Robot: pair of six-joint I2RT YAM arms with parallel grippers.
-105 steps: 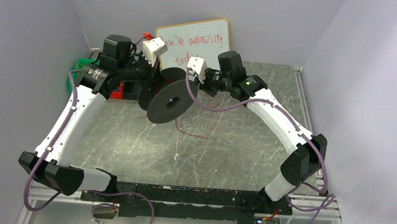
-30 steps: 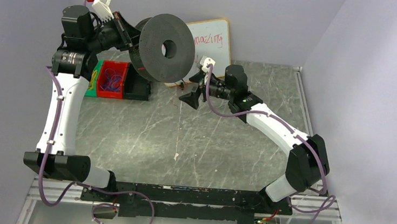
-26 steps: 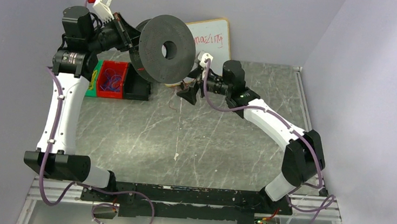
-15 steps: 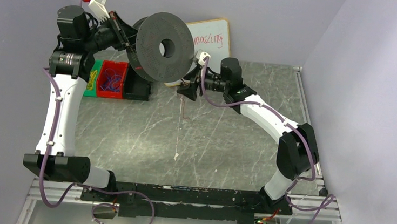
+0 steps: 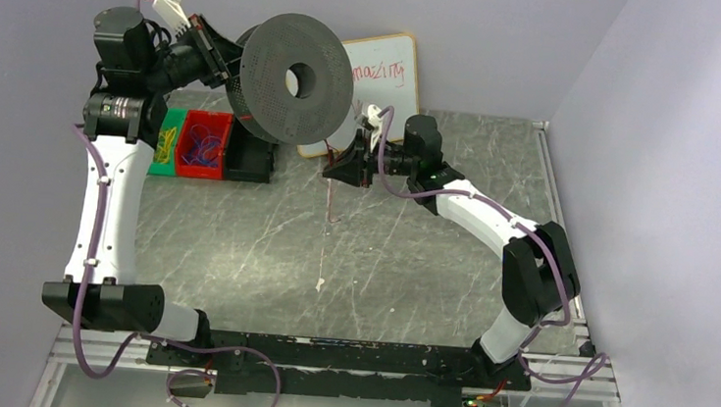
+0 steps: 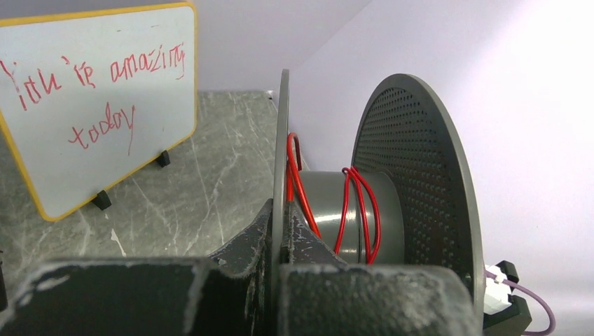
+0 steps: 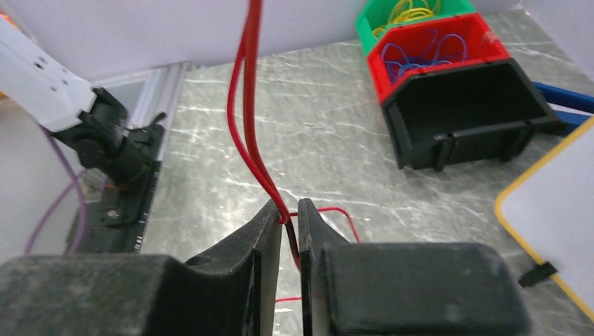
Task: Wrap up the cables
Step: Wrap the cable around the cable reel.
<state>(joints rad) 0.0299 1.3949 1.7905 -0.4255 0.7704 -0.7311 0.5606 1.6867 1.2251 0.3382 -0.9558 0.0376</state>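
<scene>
From above, the left gripper (image 5: 220, 51) is up high, clamped on the edge of the black spool (image 5: 294, 78). Below and to its right, the right gripper (image 5: 345, 168) sits just under the spool's rim, and the red cable (image 5: 328, 199) dangles from it toward the table (image 5: 411, 257).

Left wrist view: the fingers (image 6: 238, 245) press onto the near flange (image 6: 282, 140), one on each side. Right beyond them, a few red turns of cable lie around the grey hub (image 6: 326, 210). A whiteboard (image 6: 98, 105) stands off to the left.

Right wrist view: the jaws are nearly together, pinching the cable between the tips. Two strands rise straight up from the pinch, and a short loop pokes out just to the right. Bins (image 7: 462, 115) sit far beyond on the right.
</scene>
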